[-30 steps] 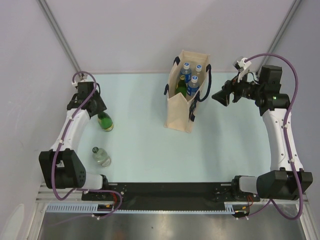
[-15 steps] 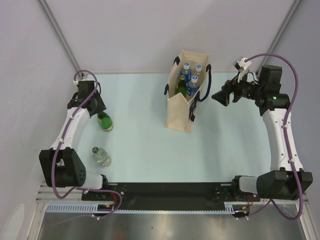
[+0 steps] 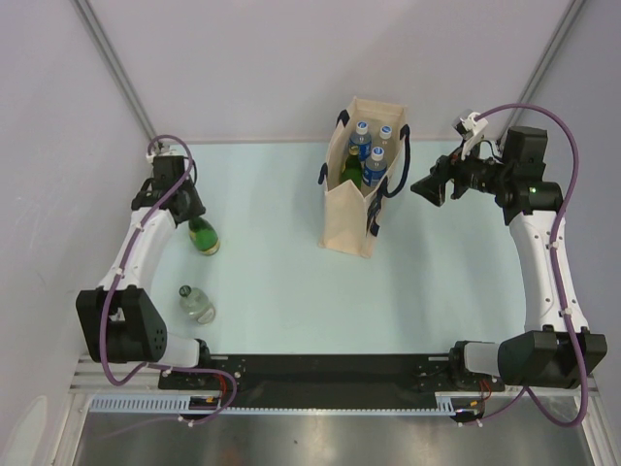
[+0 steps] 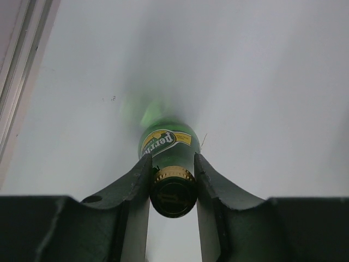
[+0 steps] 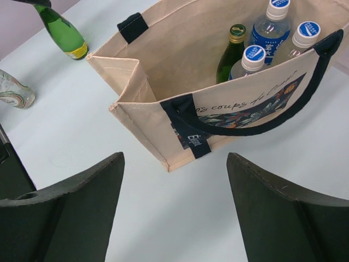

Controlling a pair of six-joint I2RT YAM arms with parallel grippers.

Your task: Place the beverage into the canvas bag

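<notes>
I find the left gripper pinching the neck of a green bottle just under its gold cap. One finger is pressed against each side of the neck. In the overhead view this green bottle stands on the pale table at the far left, well apart from the canvas bag. Its base appears to rest on the surface, though I cannot confirm contact.

A second, clear bottle stands upright nearer the arm bases, untouched.

The canvas bag stands upright toward the back of the table, right of centre, mouth open. It holds three blue-capped water bottles and one green bottle with a gold cap, grouped at one end. The other end of the bag is unfilled.

The right gripper hangs beside the bag on its right, not touching it. Its fingers are spread wide with nothing between them.
</notes>
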